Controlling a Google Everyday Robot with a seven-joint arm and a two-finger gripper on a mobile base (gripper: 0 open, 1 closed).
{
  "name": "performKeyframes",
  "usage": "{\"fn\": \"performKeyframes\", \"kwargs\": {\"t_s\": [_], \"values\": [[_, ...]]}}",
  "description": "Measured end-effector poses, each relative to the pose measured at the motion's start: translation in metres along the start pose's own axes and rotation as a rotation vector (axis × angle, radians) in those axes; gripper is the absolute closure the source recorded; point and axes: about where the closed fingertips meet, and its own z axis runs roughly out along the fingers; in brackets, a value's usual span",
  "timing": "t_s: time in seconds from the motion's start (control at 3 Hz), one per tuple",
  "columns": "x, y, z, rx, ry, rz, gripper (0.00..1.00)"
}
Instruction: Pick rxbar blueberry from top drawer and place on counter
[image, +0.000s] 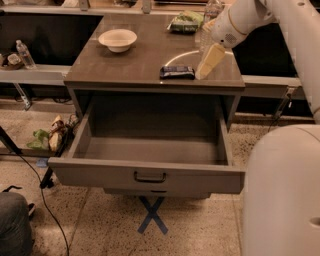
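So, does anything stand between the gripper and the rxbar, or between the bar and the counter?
Nothing visible does. The rxbar blueberry lies flat on the counter near its front edge, already where it belongs. The gripper hangs just to its right, with only bare counter between them. The bowl and green bag sit farther back.
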Motion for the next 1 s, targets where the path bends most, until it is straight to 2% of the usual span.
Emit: {"fn": "performKeyframes", "kwargs": {"t_s": [0.33, 0.67, 1.0], "values": [[0.026, 0.004, -0.024, 0.031, 0.038, 0.052, 0.00], [0.054, 0.007, -0.045, 0.084, 0.087, 0.106, 0.00], [0.058, 0.009, -0.045, 0.086, 0.095, 0.113, 0.00]]}}
